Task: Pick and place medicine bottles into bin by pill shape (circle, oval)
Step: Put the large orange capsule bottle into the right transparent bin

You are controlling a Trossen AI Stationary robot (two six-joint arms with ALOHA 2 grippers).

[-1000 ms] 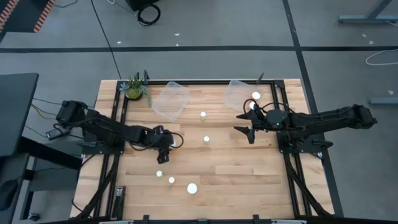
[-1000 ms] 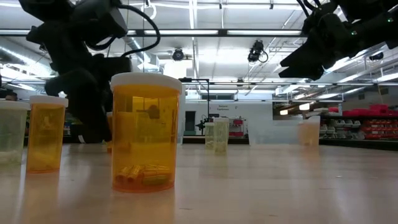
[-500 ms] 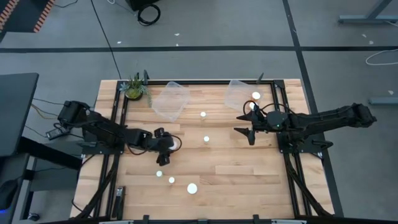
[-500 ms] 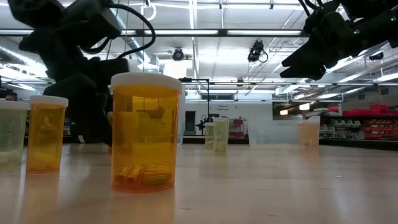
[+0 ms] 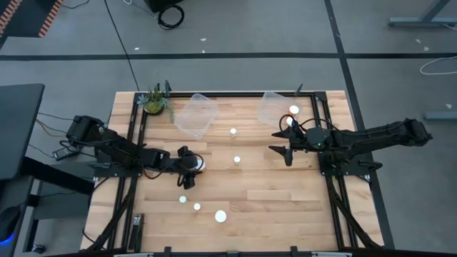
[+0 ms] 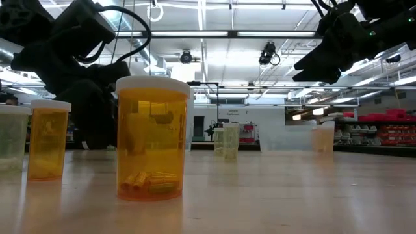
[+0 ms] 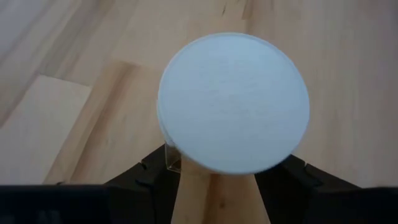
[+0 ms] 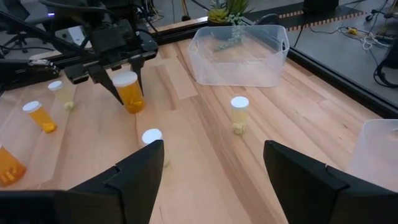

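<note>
Only the left wrist view looks straight down on the white cap of the bottle (image 7: pixel 233 102) between the left gripper's (image 7: pixel 217 186) dark fingers (image 7: pixel 140 180), which stand to either side of its body; whether they press it or merely bracket it cannot be told there. From the right wrist view the same amber bottle (image 8: pixel 129 92) stands upright on the wooden tabletop (image 8: pixel 205 155) with the left gripper's fingers coming down on either side of it, near the middle of the table's left half.

Overhead, the left gripper (image 5: pixel 190 165) sits over that bottle, while the right gripper (image 5: pixel 284 143) hangs above the right half, released and holding nothing. Three more white caps (image 5: pixel 197 206) run toward the near edge, two (image 5: pixel 233 131) stand in the middle, and two (image 5: pixel 293 110) are by the far right bin.

Across the tabletop at table height, the nearest large bottle (image 6: pixel 151 138) shows oblong pills lying at its bottom; a slimmer amber bottle (image 6: pixel 47 140) stands near it.

Two clear bins sit along the far edge. The left bin (image 5: pixel 196 114) appears empty in the right wrist view (image 8: pixel 239 53). A cap shows in the right bin (image 5: pixel 275 107). A green plant (image 5: pixel 154 100) stands at the far left corner.
</note>
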